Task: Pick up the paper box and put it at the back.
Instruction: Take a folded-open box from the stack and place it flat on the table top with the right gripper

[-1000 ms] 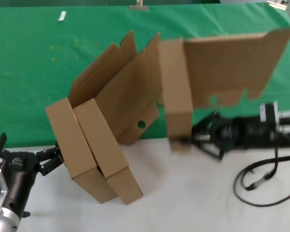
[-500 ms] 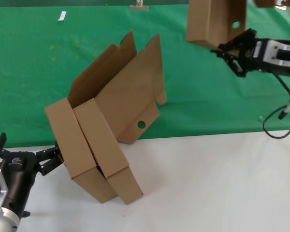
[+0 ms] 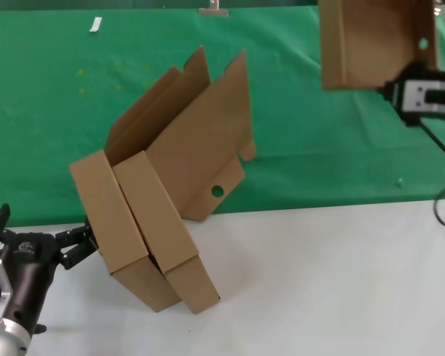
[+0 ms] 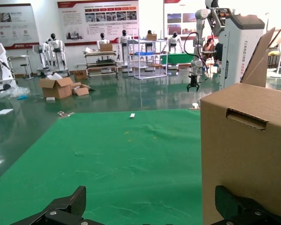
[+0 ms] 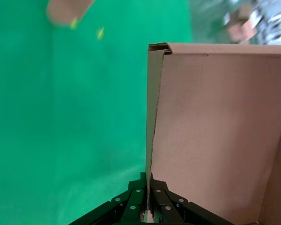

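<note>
Boxes: two brown ones (image 3: 144, 237) lean together, lids open, at the white counter's (image 3: 319, 282) edge before the left hand (image 3: 73, 243), spread open and empty. The right hand (image 5: 147, 199), pinched on the paper box's (image 3: 374, 41) wall, holds it upright above the green cloth (image 3: 59, 111), far right.

Green cloth (image 3: 326, 141) open at right — leaning boxes (image 3: 163, 215) block centre-left.
</note>
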Robot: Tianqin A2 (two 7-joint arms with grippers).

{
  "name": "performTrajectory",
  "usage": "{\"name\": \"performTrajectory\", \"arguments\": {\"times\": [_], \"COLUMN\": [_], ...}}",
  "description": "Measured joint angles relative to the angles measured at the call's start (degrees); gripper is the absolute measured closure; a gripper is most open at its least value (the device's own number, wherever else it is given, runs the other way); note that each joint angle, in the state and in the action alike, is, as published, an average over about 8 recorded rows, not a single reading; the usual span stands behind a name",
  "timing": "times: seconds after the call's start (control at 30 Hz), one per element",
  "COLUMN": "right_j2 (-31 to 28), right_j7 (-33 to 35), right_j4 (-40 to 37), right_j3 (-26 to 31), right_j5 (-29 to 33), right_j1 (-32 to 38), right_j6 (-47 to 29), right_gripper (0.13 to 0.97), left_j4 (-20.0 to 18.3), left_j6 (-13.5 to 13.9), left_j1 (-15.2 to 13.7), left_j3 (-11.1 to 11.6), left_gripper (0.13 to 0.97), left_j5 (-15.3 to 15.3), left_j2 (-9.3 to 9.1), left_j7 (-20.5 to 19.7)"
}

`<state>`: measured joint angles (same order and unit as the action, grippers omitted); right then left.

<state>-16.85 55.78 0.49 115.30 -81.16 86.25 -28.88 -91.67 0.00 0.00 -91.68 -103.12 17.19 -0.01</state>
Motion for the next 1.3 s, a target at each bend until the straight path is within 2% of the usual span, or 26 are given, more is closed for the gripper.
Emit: {"name": "performTrajectory", "arguments": {"times": [0.43, 0.77, 1.3], "right_j2": [0.1, 1.9, 3.5], "right_j7": [-12.9, -21.4, -31.4], "right_j4": [-0.2, -0.3, -0.3], "right_j3": [8.2, 10.8, 14.7], "right_j5": [8.7, 11.7, 15.9], "right_j1": [-5.4, -7.8, -8.3], "right_j6": [6.1, 7.8, 11.4], "right_gripper": [0.941, 0.942, 0.927], "left_j4": [0.0, 0.0, 0.0], "left_j6": [0.0, 0.0, 0.0], "left_j1": [0.0, 0.0, 0.0], "left_j3": [0.0, 0.0, 0.0], "left_gripper": [0.132, 0.132, 0.132], "left_j5": [0.0, 0.0, 0.0], "left_j2": [0.00, 0.00, 0.00], "left_j7": [0.0, 0.0, 0.0]}}
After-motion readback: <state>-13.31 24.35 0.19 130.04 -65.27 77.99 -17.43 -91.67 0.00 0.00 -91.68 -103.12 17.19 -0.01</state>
